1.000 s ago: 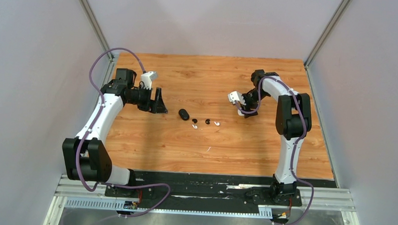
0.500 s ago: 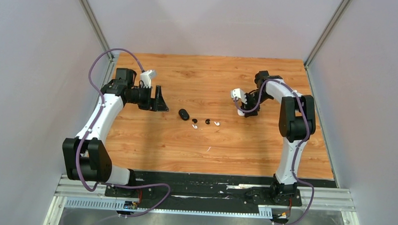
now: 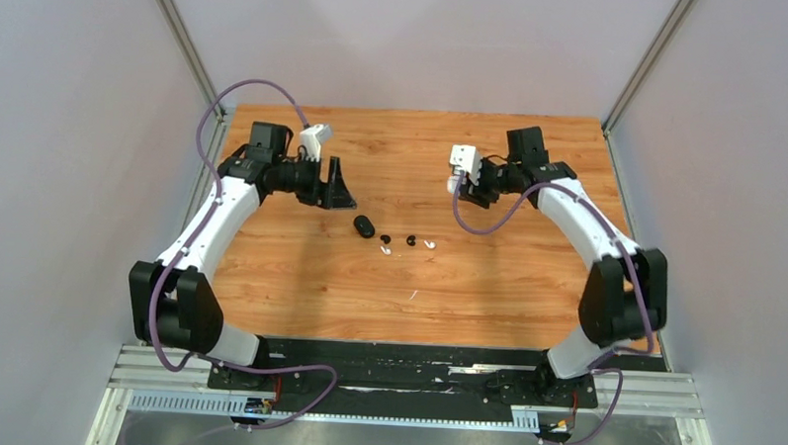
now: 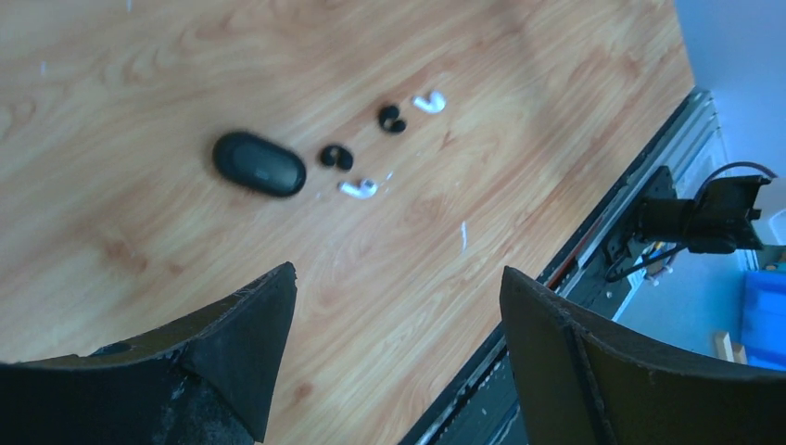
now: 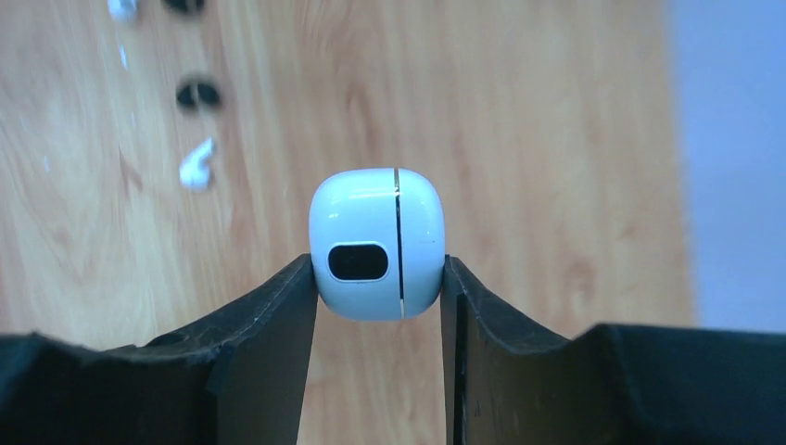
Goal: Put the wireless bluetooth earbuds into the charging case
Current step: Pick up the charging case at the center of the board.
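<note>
Was a robotics lab test cell: orange wood-grain tabletop (image 3: 408, 282) boxed in by pale grey wall panels (image 3: 77, 122) on silver aluminium frame posts (image 3: 186, 42); black base plate (image 3: 405, 354) and slotted silver metal rail (image 3: 364, 411) ran along the near edge; looping purple cable (image 3: 201, 127) too.

The whole counter (image 3: 417, 312) is viewed from high overhead; the earbuds (image 3: 410, 240) are shared, nearer and obliquely, by both wrist views.

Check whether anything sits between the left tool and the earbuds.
Nothing covers the earbuds. The black case lies beside them on the left tool's side, so a low sideways approach might meet it first; from above the way looks free.
</note>
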Tool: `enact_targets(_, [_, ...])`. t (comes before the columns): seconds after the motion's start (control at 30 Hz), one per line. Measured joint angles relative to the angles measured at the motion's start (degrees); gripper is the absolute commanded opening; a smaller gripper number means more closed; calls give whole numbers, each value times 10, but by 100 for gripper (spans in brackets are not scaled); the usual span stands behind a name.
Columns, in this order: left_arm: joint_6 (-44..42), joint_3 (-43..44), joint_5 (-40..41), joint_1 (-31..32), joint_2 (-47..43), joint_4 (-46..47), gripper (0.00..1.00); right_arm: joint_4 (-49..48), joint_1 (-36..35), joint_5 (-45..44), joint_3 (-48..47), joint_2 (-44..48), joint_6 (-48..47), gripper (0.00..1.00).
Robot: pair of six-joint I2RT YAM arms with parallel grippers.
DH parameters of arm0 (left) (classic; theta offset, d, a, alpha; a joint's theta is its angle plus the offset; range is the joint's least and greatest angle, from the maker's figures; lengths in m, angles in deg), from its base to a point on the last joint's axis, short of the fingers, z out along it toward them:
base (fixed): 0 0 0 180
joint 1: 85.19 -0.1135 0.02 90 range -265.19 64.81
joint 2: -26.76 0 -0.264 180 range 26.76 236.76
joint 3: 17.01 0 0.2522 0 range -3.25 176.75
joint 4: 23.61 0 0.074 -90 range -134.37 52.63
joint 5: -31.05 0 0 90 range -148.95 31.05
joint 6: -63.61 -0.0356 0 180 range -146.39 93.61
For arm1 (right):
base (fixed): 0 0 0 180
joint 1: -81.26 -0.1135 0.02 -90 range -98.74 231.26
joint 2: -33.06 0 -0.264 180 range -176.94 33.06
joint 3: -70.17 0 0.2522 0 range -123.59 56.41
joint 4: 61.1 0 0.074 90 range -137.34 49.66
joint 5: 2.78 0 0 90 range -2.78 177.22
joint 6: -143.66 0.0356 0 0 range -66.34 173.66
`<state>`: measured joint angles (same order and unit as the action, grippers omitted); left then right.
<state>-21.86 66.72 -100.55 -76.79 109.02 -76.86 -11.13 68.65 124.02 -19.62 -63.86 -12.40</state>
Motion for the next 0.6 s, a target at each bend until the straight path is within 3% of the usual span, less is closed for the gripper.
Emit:
enact_targets(0.23, [64,72,-14,72,15,117,86,-208,-132,-17,66,179,161,12])
enact_targets(0.43, [113,129,-25,113,42,186,81,-280,-192,-83,67,180,269,11])
enact_targets(0.6, [128,142,-49,125,61,212,75,-297,-203,-113,67,180,292,9])
